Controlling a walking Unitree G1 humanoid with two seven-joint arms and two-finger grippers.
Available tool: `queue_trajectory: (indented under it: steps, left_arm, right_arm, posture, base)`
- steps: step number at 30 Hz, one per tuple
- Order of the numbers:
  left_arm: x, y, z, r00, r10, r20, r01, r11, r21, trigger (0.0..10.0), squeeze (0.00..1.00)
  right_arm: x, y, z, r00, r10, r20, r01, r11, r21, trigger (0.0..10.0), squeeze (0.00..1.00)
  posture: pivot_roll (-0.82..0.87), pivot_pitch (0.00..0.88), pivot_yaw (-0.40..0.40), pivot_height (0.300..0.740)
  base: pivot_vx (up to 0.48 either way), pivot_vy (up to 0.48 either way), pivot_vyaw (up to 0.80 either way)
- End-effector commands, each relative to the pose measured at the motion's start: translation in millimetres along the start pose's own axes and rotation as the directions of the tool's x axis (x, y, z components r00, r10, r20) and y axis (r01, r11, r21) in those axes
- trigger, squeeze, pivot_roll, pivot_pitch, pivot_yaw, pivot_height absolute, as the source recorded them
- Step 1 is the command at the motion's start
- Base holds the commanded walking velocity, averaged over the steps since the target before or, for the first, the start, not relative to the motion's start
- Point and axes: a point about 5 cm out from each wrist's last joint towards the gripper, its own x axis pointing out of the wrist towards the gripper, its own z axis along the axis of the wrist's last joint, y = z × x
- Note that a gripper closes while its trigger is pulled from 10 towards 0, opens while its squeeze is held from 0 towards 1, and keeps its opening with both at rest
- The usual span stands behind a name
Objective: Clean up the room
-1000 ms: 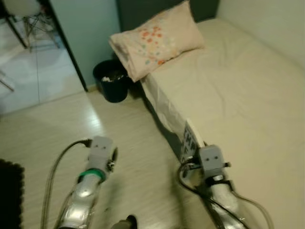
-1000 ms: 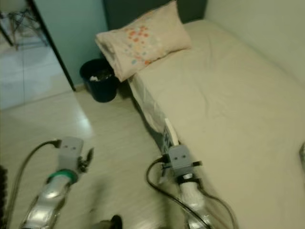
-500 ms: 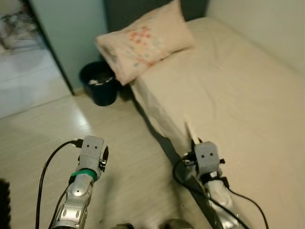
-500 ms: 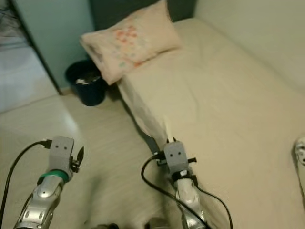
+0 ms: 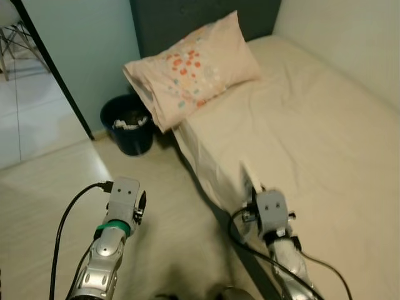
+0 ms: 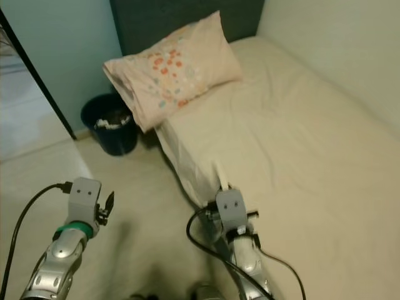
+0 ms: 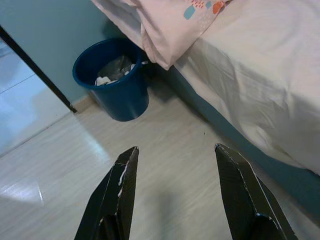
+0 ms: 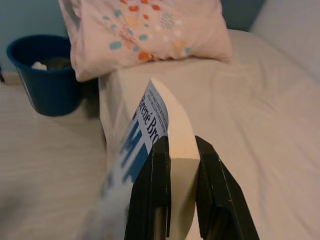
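The book (image 8: 162,127), a thick paperback with a white-and-blue cover and partly legible print, stands on edge between the two black fingers of the right gripper (image 8: 182,150), which are closed flat against its cover and page block. In the head views its pale upper edge rises just above the right wrist, at about 4 to 5 o'clock in the frame, over the near side edge of the bed (image 5: 325,144). The left gripper (image 7: 175,165) hangs above the pale floor (image 7: 70,165) at about 7 o'clock, its fingers spread wide and holding nothing.

From the book outward: the bed's cream sheet runs away toward 1 o'clock; a pillow (image 5: 194,65) printed with small coloured shapes lies at the head of the bed, near 12 o'clock, one corner overhanging the mattress edge. Below that corner, at about 10 o'clock, a dark blue waste bin (image 5: 129,123) stands on the floor against the blue wall, with crumpled white paper inside.

Step in hand, as judged: transport of a collected book toward wherever it is to be kept. The frames show no shelf or desk, so the destination cannot be told. The next move calls for a firm grip, the book kept upright, and the right arm kept off the mattress edge.
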Motion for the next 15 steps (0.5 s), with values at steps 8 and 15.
queue_trajectory:
  steps: [8,15]
  left_arm:
    - [-3.1,-2.6,-6.4,1.000,-0.006,-0.023,0.006,1.000,-0.001,10.0,0.00]
    - [-3.0,-2.4,-6.0,1.000,-0.007,-0.022,0.007,1.000,-0.001,10.0,0.00]
  right_arm:
    - [2.3,-6.0,7.5,0.999,-0.018,0.044,0.018,1.000,0.005,10.0,0.00]
    - [5.6,-9.9,11.1,0.998,-0.039,0.058,0.039,0.999,-0.003,10.0,0.00]
  posture:
    - [-0.11,0.077,0.072,0.725]
    - [-0.11,0.077,0.073,0.725]
  base:
    - [0.480,0.000,0.00]
    - [0.480,0.000,0.00]
